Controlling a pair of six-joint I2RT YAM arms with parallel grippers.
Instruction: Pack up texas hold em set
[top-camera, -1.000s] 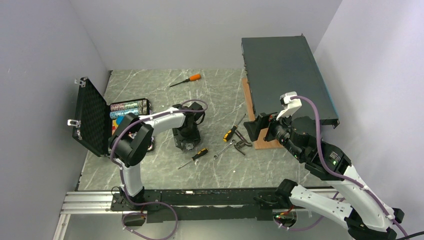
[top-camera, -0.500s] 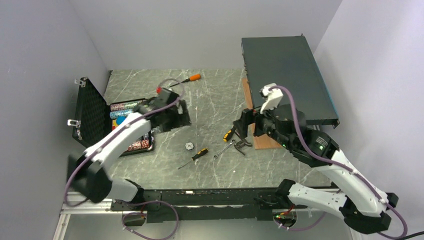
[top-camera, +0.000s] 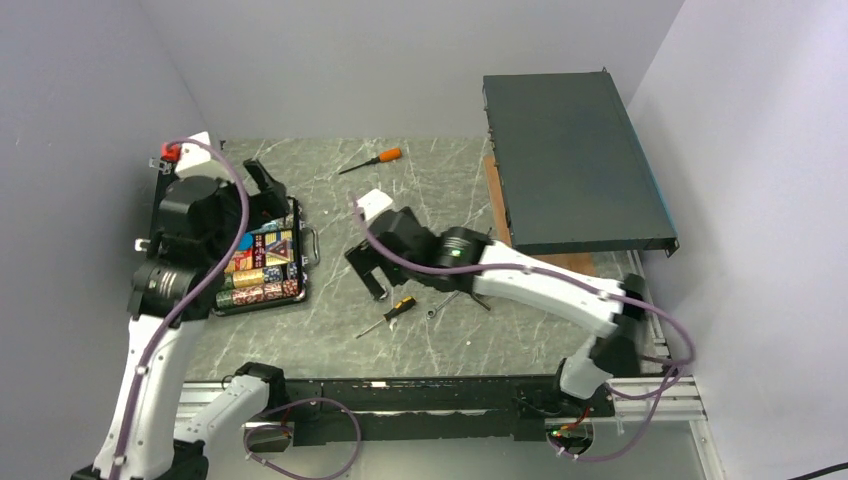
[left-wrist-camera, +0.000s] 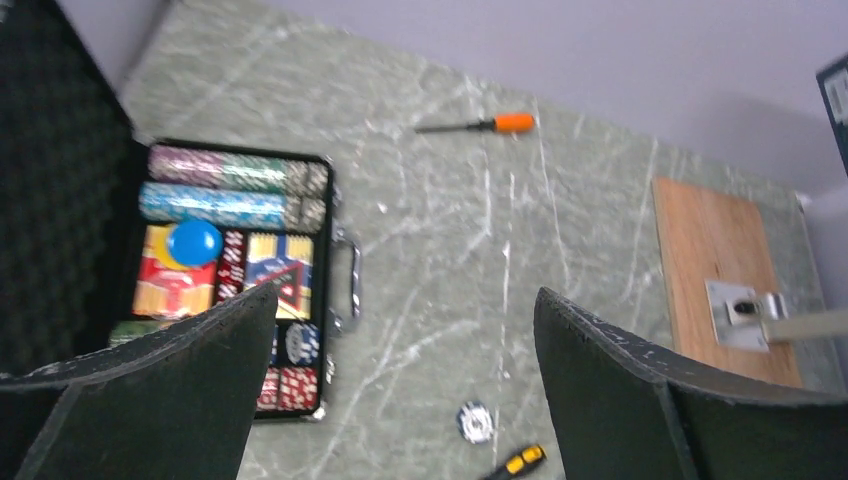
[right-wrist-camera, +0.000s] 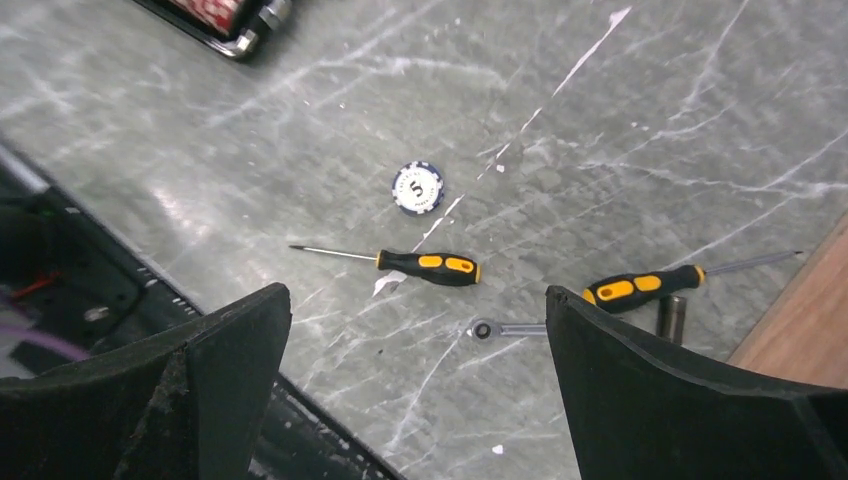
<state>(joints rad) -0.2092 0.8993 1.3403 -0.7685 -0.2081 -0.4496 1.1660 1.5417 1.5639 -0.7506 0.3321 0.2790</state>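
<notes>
- Left gripper (left-wrist-camera: 405, 300) spread wide, empty, above the open black case (left-wrist-camera: 240, 152), chip rows (left-wrist-camera: 225, 205) inside;
- right gripper (right-wrist-camera: 415, 295) spread, empty, over one loose chip (right-wrist-camera: 417, 188) near a yellow-handled screwdriver (right-wrist-camera: 428, 264).

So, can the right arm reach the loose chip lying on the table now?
Probably yes. The right gripper is open above the loose chip, which lies flat with nothing on it. The black-and-yellow screwdriver lies close beside it, not touching, and might get brushed.
</notes>
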